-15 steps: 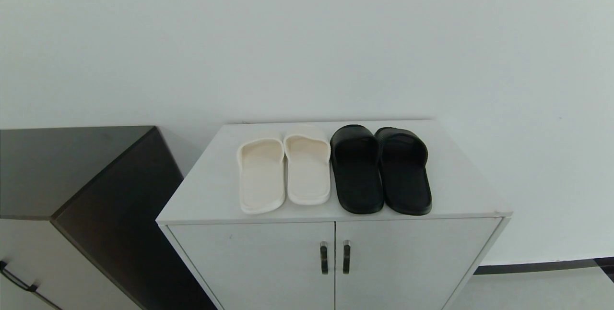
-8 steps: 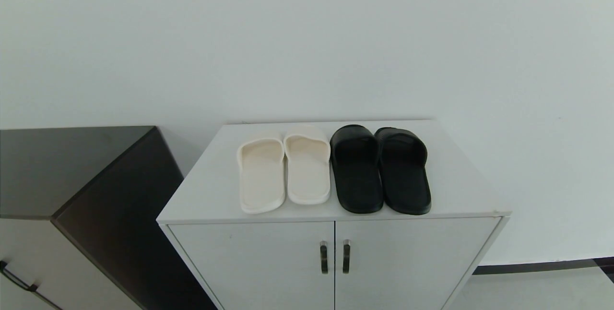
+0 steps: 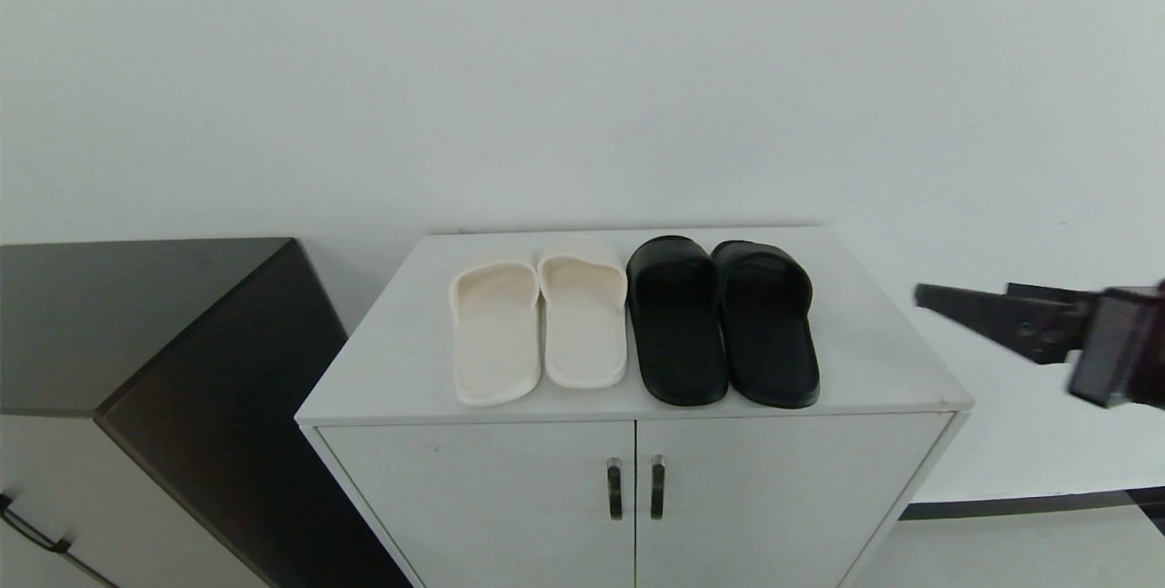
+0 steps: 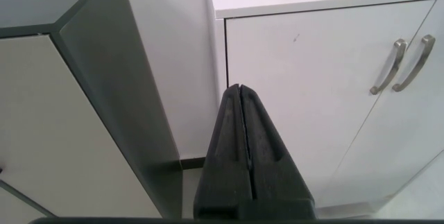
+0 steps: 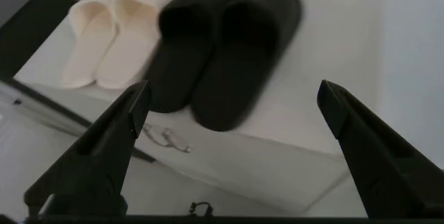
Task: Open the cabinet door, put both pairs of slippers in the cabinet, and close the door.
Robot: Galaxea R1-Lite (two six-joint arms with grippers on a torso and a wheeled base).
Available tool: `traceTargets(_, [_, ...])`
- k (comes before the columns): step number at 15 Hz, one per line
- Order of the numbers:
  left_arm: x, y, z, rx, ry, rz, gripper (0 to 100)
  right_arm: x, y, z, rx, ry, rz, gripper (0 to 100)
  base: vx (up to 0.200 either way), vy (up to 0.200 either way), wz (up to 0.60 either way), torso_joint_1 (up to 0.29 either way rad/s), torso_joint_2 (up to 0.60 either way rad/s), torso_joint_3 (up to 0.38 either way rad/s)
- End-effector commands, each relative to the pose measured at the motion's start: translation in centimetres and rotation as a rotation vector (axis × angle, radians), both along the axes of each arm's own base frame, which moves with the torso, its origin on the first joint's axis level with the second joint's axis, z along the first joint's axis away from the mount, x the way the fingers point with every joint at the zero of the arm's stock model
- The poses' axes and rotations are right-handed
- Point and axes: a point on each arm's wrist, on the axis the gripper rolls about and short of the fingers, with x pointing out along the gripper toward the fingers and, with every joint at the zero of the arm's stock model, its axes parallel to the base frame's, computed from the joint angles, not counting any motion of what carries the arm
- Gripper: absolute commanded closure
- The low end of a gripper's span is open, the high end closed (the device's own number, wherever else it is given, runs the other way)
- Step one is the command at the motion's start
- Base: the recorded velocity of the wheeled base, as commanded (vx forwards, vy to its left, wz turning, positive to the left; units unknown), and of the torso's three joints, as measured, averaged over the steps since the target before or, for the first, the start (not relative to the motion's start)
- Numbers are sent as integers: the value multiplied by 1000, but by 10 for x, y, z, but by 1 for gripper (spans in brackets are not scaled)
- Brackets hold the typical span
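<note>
A pair of white slippers (image 3: 537, 324) and a pair of black slippers (image 3: 724, 324) lie side by side on top of the white cabinet (image 3: 410, 360). Both its doors are closed, with two metal handles (image 3: 635, 487) at the middle seam. My right gripper (image 3: 947, 301) hangs open to the right of the cabinet top, at about slipper height. In the right wrist view its fingers (image 5: 234, 89) stand wide apart, with the black slippers (image 5: 222, 50) and white slippers (image 5: 104, 37) beyond them. My left gripper (image 4: 239, 92) is shut and empty, low before the cabinet's left door (image 4: 305, 92), left of the handles (image 4: 402, 64).
A dark cabinet (image 3: 136, 324) stands close on the white cabinet's left, with a narrow gap between them (image 4: 173, 113). A plain white wall runs behind. Bare floor (image 3: 1028, 552) shows to the right of the cabinet.
My right gripper has come into the head view from the right edge. The slippers and the cabinet doors have not moved.
</note>
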Motion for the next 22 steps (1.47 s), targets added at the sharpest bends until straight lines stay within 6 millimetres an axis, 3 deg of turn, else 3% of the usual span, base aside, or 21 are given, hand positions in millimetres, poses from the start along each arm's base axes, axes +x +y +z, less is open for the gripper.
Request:
traceTargets(1, [0, 0, 0, 0, 3, -1, 100, 40, 60, -12, -42, 54, 45, 0, 0, 0, 0, 0, 0, 0])
traceTargets(5, [0, 0, 0, -1, 3, 1, 100, 81, 110, -29, -59, 43, 0, 0, 0, 0, 0, 0, 0, 0])
traceTargets(8, [0, 0, 0, -1, 3, 1, 100, 105, 129, -38, -100, 29, -136, 0, 0, 0, 0, 0, 0, 0])
traceTargets(16, [0, 0, 0, -3, 3, 1, 100, 141, 156, -59, -161, 9, -297, 0, 0, 0, 0, 0, 0, 0])
traceTargets(22, [0, 0, 0, -15, 5, 5, 100, 175, 163, -76, -164, 10, -345, 0, 0, 0, 0, 0, 0, 0])
